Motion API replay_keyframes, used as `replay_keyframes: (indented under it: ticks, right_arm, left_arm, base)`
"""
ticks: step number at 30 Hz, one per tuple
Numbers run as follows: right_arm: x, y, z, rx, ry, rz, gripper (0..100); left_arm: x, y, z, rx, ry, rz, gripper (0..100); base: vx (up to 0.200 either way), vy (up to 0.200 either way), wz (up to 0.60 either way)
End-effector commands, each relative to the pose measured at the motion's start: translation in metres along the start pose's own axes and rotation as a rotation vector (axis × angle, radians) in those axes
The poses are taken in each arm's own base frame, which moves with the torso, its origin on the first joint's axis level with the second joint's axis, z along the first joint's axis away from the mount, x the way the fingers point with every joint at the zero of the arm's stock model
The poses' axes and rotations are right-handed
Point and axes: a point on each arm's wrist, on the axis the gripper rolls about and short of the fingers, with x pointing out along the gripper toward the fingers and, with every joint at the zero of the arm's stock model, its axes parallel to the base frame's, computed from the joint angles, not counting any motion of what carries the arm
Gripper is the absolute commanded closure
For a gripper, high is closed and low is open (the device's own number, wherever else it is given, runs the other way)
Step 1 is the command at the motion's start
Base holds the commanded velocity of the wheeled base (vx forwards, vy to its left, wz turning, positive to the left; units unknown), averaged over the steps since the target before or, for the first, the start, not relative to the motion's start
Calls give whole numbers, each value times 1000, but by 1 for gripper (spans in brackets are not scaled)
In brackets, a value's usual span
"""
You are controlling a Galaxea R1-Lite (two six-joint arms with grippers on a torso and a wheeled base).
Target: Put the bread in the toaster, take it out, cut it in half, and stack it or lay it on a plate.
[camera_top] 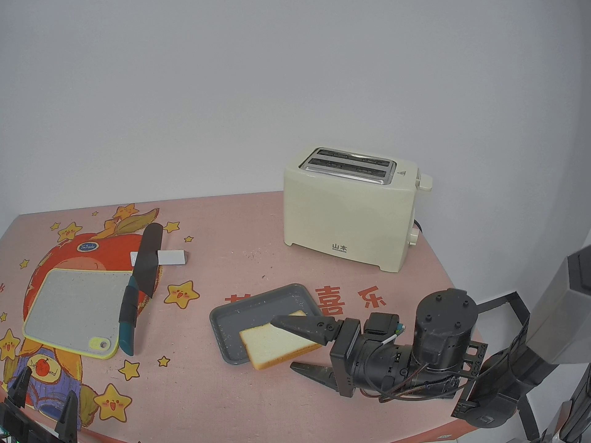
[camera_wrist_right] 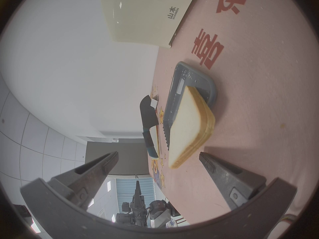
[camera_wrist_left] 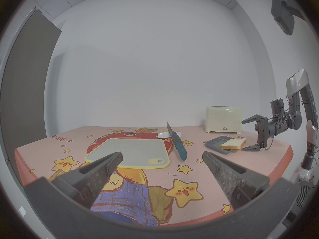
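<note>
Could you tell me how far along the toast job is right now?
Nothing looks finished: the toaster has empty slots and the bread is whole, leaning on the grey tray. In hand: the right gripper, open, sits at the slice's near edge without clamping it. The left gripper hangs open by the near edge of the table. Left to do: toasting, removal, halving with the knife, and plating.
</note>
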Motion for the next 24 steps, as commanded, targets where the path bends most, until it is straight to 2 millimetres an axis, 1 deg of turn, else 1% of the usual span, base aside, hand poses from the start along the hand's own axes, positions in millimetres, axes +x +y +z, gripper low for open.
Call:
replay_keyframes:
  ticks: [1, 9, 24]
  right_arm:
    - [1, 1, 8, 3, -23, 8, 0]
    - [-1, 4, 14, 5, -42, 19, 0]
    - [0, 3, 19, 7, -56, 18, 0]
  left_arm:
    - [1, 0, -4, 0, 16, 0, 0]
    - [1, 0, -4, 0, 16, 0, 0]
    - [1, 0, -4, 0, 16, 0, 0]
  base:
    - [0, 0, 0]
    - [0, 0, 0]
    - [0, 0, 0]
